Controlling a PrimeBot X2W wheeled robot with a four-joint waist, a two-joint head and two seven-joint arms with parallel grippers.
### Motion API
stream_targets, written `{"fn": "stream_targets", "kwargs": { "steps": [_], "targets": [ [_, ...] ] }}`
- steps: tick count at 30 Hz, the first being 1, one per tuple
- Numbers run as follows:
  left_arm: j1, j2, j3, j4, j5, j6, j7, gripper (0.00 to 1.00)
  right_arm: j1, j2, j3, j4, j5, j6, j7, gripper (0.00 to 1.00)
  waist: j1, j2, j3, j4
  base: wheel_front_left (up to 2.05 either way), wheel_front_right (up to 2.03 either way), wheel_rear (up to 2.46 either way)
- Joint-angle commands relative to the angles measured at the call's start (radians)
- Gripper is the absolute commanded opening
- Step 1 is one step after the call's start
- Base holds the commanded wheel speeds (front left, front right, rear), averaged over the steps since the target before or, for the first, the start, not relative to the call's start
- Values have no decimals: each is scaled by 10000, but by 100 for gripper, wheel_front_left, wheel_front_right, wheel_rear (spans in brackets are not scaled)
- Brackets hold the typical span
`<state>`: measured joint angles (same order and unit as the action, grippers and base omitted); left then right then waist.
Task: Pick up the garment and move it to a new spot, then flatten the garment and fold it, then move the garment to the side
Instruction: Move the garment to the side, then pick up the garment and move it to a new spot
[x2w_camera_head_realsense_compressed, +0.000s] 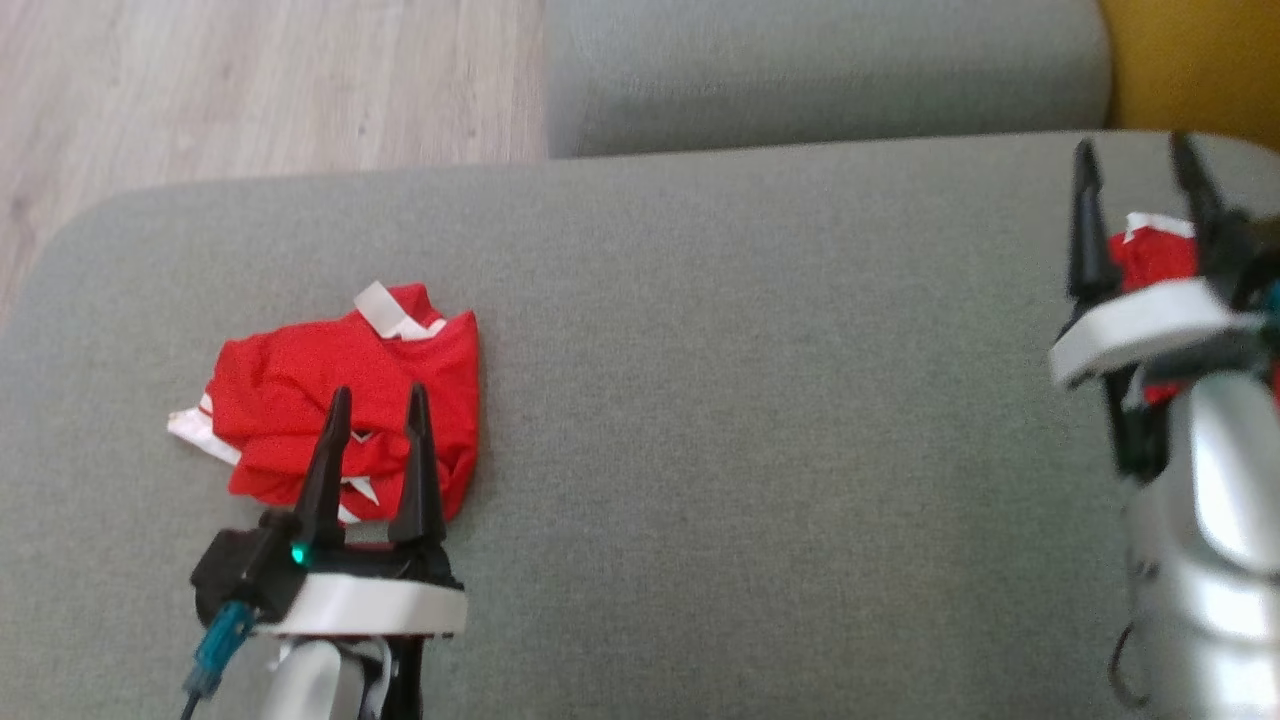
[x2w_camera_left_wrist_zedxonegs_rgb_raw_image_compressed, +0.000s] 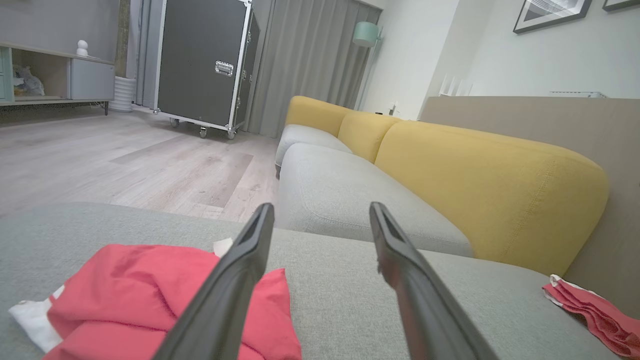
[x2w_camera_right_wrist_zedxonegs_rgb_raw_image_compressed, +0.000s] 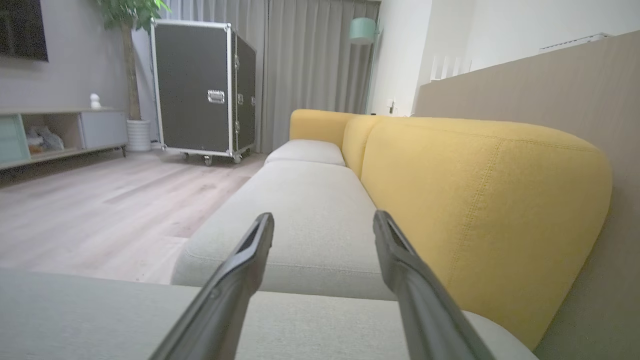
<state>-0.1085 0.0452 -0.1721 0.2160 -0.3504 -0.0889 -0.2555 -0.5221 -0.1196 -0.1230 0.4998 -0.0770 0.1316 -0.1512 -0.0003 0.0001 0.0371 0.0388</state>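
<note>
Left gripper (x2w_camera_head_realsense_compressed: 378, 390), jaws wide and empty, hovers over the crumpled red garment (x2w_camera_head_realsense_compressed: 290, 385); right gripper (x2w_camera_head_realsense_compressed: 1132, 145) is equally open and empty. Best lower straight down and pinch one outer edge.

garment (x2w_camera_head_realsense_compressed: 340, 400): soft red cloth, white trim, matt; sofa seat (x2w_camera_head_realsense_compressed: 750, 400): grey woven fabric, matt; backrest (x2w_camera_right_wrist_zedxonegs_rgb_raw_image_compressed: 475, 200): yellow textured fabric; floor (x2w_camera_head_realsense_compressed: 250, 80): pale wood planks; left claw (x2w_camera_head_realsense_compressed: 378, 390): dark matt plastic; right forearm (x2w_camera_head_realsense_compressed: 1220, 480): glossy silver shell.

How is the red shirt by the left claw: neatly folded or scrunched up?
Scrunched up. The red shirt lies in a lumpy heap on the grey cushion, its white trim poking out unevenly at top and left.
</note>
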Motion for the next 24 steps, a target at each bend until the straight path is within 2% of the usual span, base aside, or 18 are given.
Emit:
{"fn": "stream_targets", "kwargs": {
  "steps": [1,6,11,17,24],
  "targets": [
    [-101,51,402,-380,80,2,-63,100,310,290,356,-817,362,-9,-134,100,3,-1,-281,-2,0,0,0],
    [186,51,425,-330,-242,37,-63,100,1781,642,535,-1839,1055,-9,-473,100,3,-1,-469,142,0,0,0],
    [410,51,336,-196,-383,42,-63,100,3183,687,526,-1969,2138,-9,-902,100,3,-1,-540,258,0,0,0],
    [522,51,261,142,-607,93,-63,100,4450,691,1009,-1822,2013,-9,-1076,100,3,-1,-545,295,0,0,0],
    [563,51,318,322,-577,93,-63,100,4654,692,1025,-2150,2115,-9,-1101,100,3,-1,-512,209,0,0,0]
  ]
}}
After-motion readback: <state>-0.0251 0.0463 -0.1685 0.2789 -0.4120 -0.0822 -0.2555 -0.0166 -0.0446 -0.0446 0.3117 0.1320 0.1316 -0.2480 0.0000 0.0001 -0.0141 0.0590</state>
